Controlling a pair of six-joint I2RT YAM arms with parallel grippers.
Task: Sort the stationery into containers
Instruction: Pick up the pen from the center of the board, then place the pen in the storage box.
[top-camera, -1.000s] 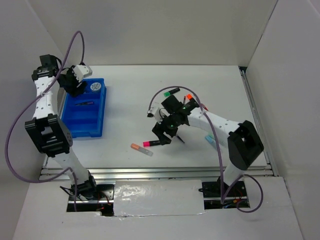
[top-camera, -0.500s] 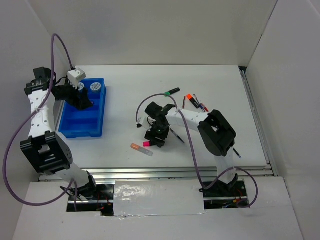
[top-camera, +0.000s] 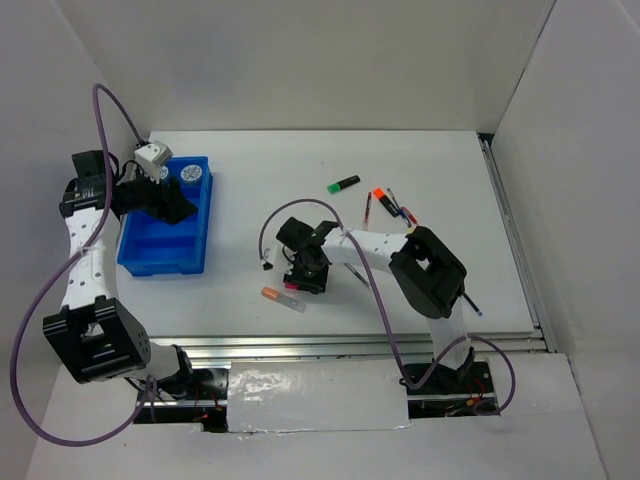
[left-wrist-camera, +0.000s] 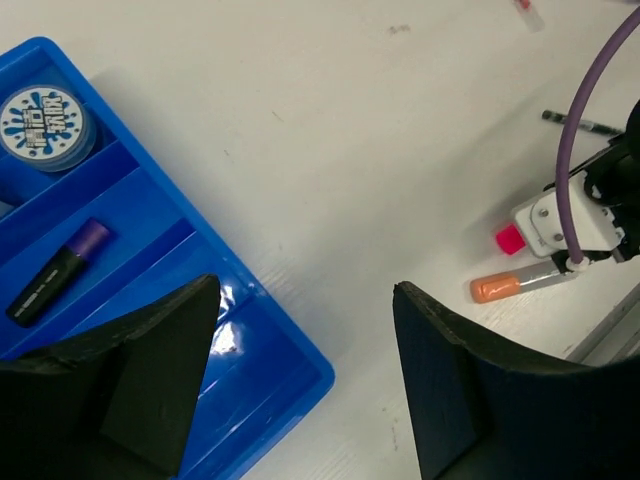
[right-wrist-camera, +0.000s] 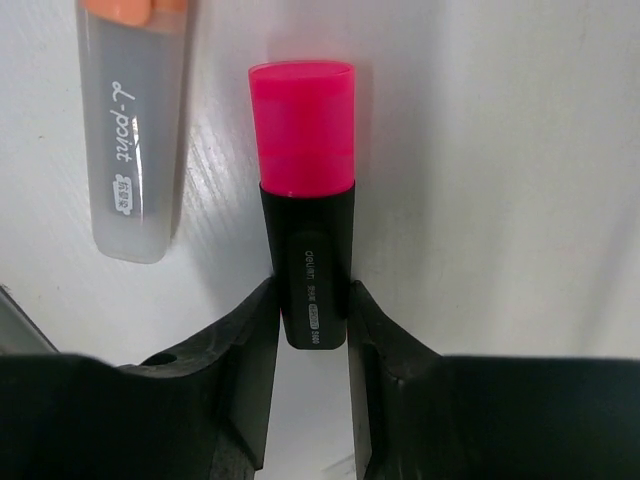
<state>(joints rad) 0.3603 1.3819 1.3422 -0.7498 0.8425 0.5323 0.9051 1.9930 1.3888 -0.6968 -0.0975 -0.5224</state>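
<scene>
Pink marker (right-wrist-camera: 302, 130) lies flat on the table (right-wrist-camera: 500, 200). My right gripper (right-wrist-camera: 312, 300) squeezes its black body from both sides. An orange marker (right-wrist-camera: 135, 150) lies just beside it, not touching. My left gripper (left-wrist-camera: 300, 295) hangs wide open over the edge of the blue tray (left-wrist-camera: 280, 350), holding nothing. In the tray sit a purple marker (left-wrist-camera: 55, 275) and two tape rolls.

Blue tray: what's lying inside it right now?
Two round blue-patterned tape rolls and a purple-capped marker lie in the blue tray. The left hand hides part of it.
</scene>
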